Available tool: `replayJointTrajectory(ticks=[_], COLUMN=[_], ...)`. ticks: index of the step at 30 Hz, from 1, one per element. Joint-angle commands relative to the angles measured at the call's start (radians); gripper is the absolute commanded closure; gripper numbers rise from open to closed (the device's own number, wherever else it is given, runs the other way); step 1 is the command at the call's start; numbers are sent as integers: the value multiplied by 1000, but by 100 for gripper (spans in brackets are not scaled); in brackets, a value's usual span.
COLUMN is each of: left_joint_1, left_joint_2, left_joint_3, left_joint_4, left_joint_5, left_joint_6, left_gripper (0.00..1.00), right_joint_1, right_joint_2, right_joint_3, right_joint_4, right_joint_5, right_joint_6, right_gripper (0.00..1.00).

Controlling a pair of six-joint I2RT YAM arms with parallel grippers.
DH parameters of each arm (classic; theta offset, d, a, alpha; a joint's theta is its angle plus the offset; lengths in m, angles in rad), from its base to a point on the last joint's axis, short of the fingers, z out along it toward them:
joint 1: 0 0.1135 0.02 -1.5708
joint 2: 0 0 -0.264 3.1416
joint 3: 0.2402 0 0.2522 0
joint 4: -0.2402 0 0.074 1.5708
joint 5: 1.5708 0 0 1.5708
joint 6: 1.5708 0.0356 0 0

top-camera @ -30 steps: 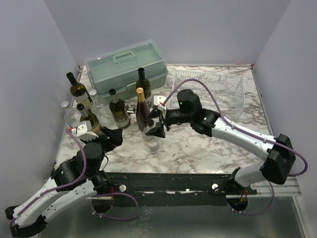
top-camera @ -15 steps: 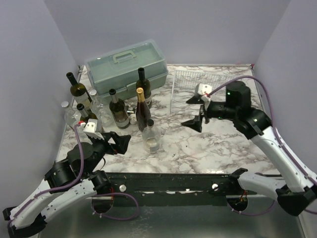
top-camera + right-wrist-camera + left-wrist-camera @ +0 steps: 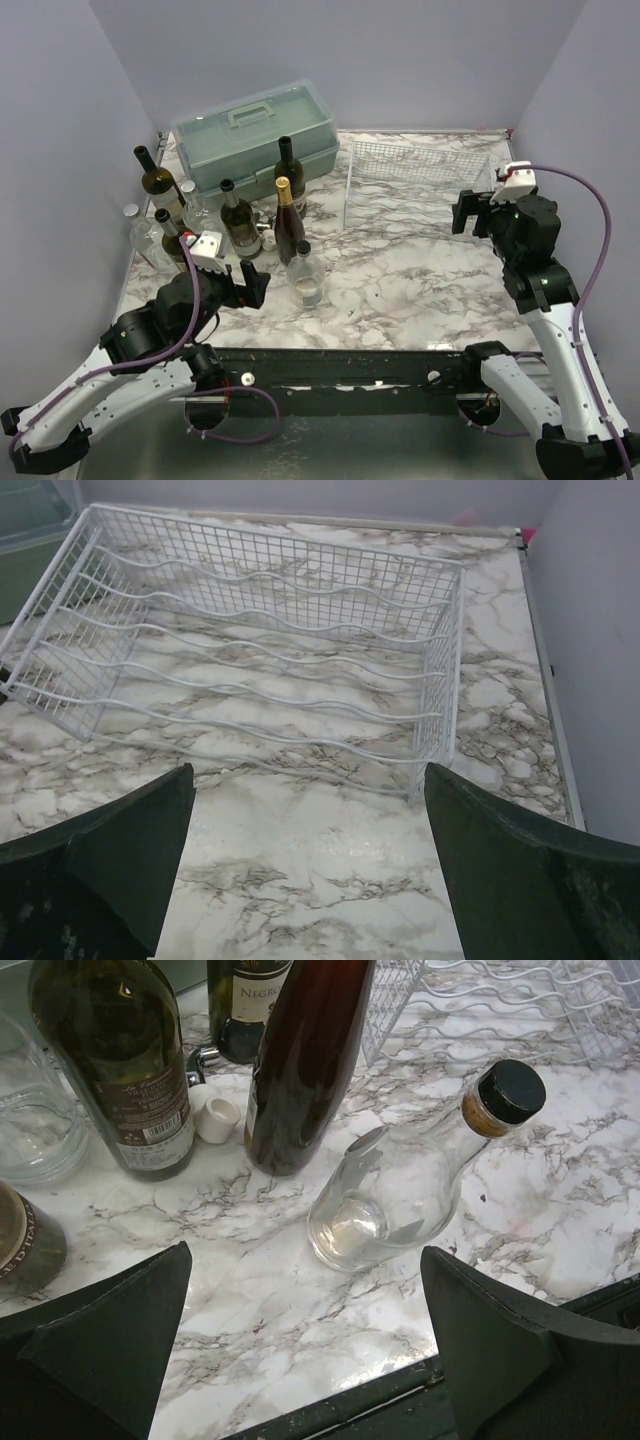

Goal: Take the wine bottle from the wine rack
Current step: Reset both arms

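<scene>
The white wire wine rack (image 3: 420, 185) lies at the back right of the marble table and holds no bottle; the right wrist view shows its wavy wires (image 3: 250, 650) bare. Several wine bottles stand in a group at the left. The nearest are a clear round bottle with a black cap (image 3: 306, 276) (image 3: 400, 1190) and a dark bottle with a gold top (image 3: 288, 222) (image 3: 305, 1060). My left gripper (image 3: 250, 288) (image 3: 300, 1360) is open and empty, just to the left of the clear bottle. My right gripper (image 3: 474, 212) (image 3: 310, 870) is open and empty, in front of the rack's right end.
A grey-green toolbox (image 3: 255, 130) stands at the back left behind the bottles. Clear glass jars (image 3: 145, 238) stand at the far left edge. A white cap (image 3: 215, 1115) lies between the bottles. The black rail (image 3: 350, 365) runs along the table's near edge.
My right arm has swung away from the bottle group, rightward to the rack's right end. The clear bottle stays standing. My left gripper has moved slightly right toward it.
</scene>
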Motion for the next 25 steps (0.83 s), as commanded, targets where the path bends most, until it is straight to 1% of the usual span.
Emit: replayJointTrajectory(ticks=[1, 4, 6, 9, 17, 23, 25], left_joint_1=[16, 28, 36, 45, 92, 142, 161], left_joint_2=[-13, -20, -26, -41, -36, -34, -34], left_joint_3=[22, 19, 17, 10, 4, -8, -17], left_joint_4=[-6, -4, -7, -6, 1, 22, 31], left_joint_5=[-17, -11, -5, 6, 61, 112, 130], left_joint_6=[45, 52, 52, 49, 41, 40, 37], left_gripper=[1, 1, 1, 1, 1, 1, 1], right_joint_1=[-24, -32, -33, -34, -34, -35, -36], right_joint_2=[-56, -77, -86, -103, -119, -124, -127], right_joint_3=[-19, -15, -7, 1, 26, 11, 7], right_joint_4=[23, 10, 9, -3, -35, -37, -38], right_joint_5=[88, 107, 147, 175, 148, 131, 114], right_joint_6=[46, 58, 120, 154, 175, 169, 143], right_gripper=[1, 0, 0, 0, 0, 0, 0])
